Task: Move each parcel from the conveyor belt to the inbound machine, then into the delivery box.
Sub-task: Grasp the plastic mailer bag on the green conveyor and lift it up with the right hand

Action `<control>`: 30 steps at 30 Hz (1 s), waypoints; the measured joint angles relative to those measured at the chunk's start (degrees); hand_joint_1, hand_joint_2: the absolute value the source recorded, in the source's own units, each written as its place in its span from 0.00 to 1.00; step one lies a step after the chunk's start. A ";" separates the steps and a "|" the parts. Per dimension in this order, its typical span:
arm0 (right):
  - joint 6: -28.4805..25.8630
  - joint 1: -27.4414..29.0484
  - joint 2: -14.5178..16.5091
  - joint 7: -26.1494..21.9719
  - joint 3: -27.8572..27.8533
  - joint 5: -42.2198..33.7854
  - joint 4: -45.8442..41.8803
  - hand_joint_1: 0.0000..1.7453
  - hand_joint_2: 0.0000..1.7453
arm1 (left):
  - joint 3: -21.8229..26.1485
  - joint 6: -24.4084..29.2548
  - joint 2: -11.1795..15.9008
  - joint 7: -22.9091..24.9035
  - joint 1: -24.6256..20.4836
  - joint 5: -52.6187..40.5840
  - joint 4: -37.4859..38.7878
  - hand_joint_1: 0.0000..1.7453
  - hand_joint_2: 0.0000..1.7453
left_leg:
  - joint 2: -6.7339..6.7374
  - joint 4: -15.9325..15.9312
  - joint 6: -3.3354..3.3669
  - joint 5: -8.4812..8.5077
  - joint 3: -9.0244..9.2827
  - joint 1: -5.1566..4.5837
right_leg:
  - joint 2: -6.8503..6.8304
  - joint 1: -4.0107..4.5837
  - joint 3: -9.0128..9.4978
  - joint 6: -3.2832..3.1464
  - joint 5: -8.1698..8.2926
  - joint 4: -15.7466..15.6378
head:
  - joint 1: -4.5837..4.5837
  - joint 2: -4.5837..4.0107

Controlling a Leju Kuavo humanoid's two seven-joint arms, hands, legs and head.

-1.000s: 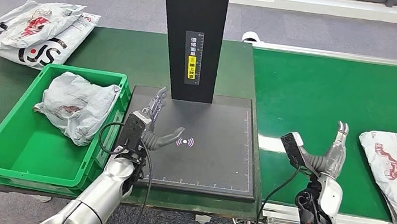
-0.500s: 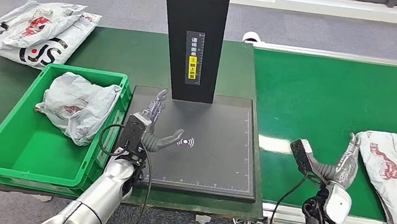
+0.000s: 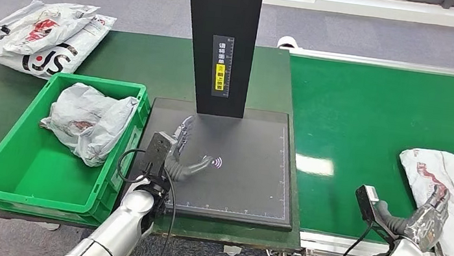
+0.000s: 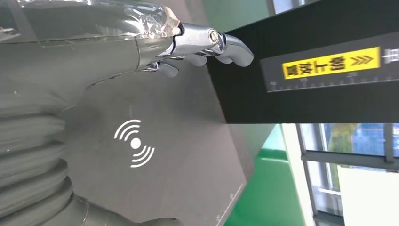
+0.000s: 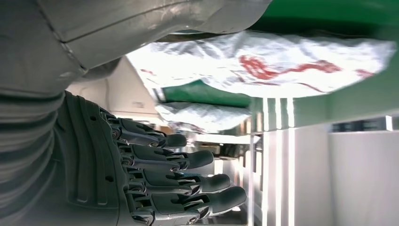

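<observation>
Swinging outward along the belt's near edge, the right hand [image 3: 429, 215] now reaches the parcel [image 3: 449, 188], fingers apart, gripping nothing; left hand [image 3: 178, 155] hovers open over the scanner plate [image 3: 252, 170]

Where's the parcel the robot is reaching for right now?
In the head view the parcel lies on the green conveyor belt, far right, beside the right hand.

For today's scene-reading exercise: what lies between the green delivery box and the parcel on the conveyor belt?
In the head view, the inbound machine's dark plate with its black column lies between the green box and the parcel, then bare green belt. The left hand hovers over the plate.
</observation>
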 joint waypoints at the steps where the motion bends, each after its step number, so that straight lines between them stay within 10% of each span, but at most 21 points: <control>1: 0.00 0.16 -0.08 0.35 0.00 0.00 -0.01 0.00 1.00 | 0.00 0.17 -0.07 0.14 0.19 -0.08 -0.01 0.00 1.00 | 0.00 0.00 0.00 0.00 0.00 0.00 | 0.00 0.00 0.00 0.00 0.00 0.00 | 0.00 0.00; 30: 0.02 0.04 -0.35 8.83 5.48 0.13 2.54 0.00 1.00 | 0.02 1.40 0.12 0.35 2.74 1.89 -0.85 0.00 1.00 | 0.00 -0.01 0.03 0.03 -0.03 0.00 | -0.01 0.00 0.01 0.00 0.00 0.00 | 0.00 0.01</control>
